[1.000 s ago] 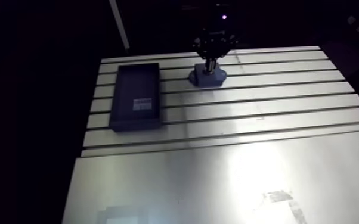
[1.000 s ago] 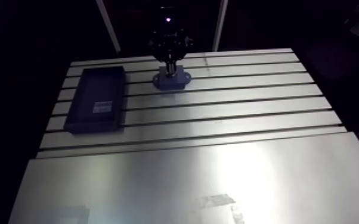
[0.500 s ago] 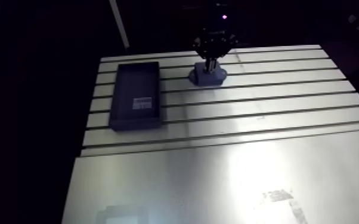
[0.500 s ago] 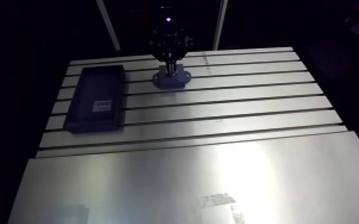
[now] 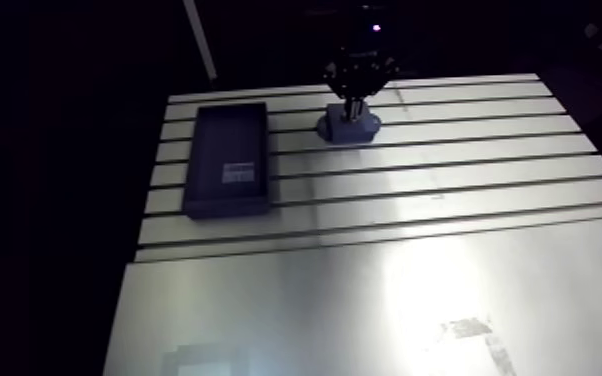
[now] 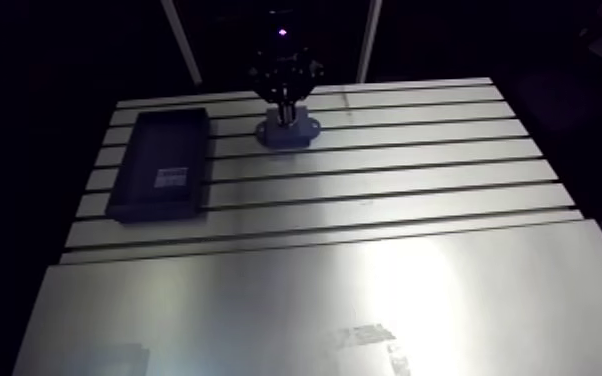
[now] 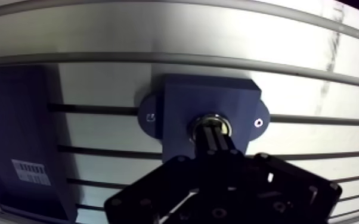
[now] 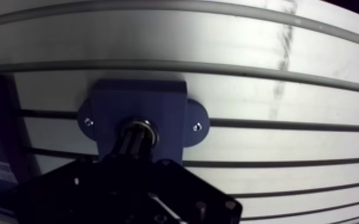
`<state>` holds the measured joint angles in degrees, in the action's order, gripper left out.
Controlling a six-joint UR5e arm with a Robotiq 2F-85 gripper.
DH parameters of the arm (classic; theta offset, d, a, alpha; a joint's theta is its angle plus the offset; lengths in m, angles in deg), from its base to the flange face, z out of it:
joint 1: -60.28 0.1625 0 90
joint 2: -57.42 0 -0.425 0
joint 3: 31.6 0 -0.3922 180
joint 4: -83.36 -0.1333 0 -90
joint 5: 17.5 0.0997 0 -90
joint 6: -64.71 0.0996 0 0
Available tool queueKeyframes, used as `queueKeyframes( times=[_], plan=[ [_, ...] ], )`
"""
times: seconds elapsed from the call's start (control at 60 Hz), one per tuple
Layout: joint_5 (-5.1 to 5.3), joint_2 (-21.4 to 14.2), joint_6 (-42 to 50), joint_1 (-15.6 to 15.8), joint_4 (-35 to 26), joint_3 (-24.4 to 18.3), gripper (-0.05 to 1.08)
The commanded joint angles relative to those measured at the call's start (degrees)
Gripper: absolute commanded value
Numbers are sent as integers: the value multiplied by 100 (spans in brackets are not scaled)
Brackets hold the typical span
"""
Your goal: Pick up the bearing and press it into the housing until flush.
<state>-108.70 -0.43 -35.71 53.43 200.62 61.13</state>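
Closed claw (image 7: pixel 213 128) tips rest on the bearing (image 7: pixel 194 124) in the housing (image 7: pixel 182 101); likely rigid, slick steel, best pressed squarely.

Slid slightly toward the top of the arm view as one: table (image 5: pixel 415 170), tray (image 5: pixel 227 160), housing (image 5: pixel 348 127), gripper (image 5: pixel 355 104); shifted by camera motion only.

One housing (image 7: pixel 182 101), one bearing (image 7: pixel 213 118), one tray (image 5: pixel 227 150)

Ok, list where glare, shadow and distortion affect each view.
Arm view: strong glare on the table's near plate; the tool is a dark shape over the housing. Wrist view: the table's slots bow into curves; the tool sits in shadow, hiding part of the bearing.
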Motion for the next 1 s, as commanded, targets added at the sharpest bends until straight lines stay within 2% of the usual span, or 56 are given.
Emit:
queueKeyframes(
  times=[0.017,1.0],
  plan=[
    [1,7,-16,0,-4,-4,108],
    [1,60,-16,0,3,5,108]
  ],
)
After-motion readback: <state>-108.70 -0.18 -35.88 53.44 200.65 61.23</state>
